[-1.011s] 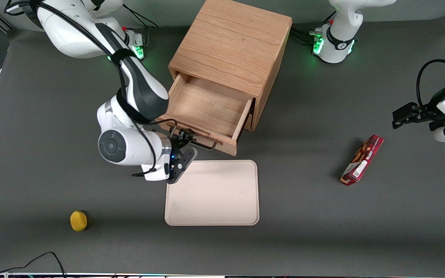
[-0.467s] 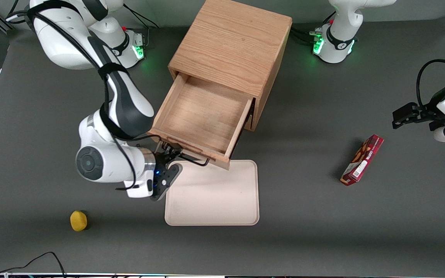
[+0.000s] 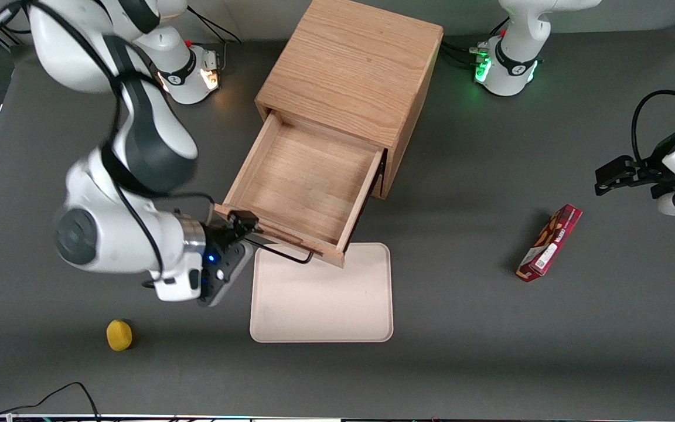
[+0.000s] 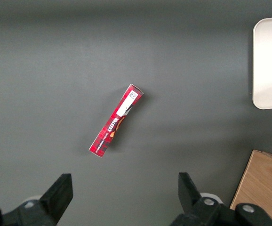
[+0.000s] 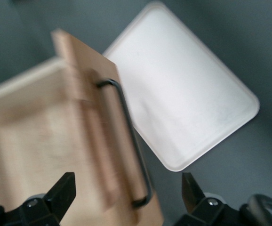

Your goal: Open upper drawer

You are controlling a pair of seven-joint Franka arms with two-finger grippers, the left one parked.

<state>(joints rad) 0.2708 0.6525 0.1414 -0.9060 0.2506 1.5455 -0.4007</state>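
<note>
The upper drawer (image 3: 305,179) of the oak cabinet (image 3: 349,64) stands pulled far out, and its shallow wooden box is empty. Its black wire handle (image 3: 282,253) runs along the drawer front, over the edge of the tray. My right gripper (image 3: 242,225) is at the end of the drawer front toward the working arm's end of the table. In the right wrist view the gripper (image 5: 128,188) is open wide. The handle (image 5: 131,141) and the drawer front (image 5: 86,117) lie below the fingers, which grip nothing. The lower drawer is hidden under the upper one.
A beige tray (image 3: 323,299) lies on the table in front of the drawer, also in the right wrist view (image 5: 183,94). A small yellow object (image 3: 119,334) lies nearer the front camera. A red box (image 3: 549,242) lies toward the parked arm's end, also in the left wrist view (image 4: 116,120).
The drawer has slid farther out of the cabinet toward the front camera. My right arm moved with it, then toward the working arm's end of the table.
</note>
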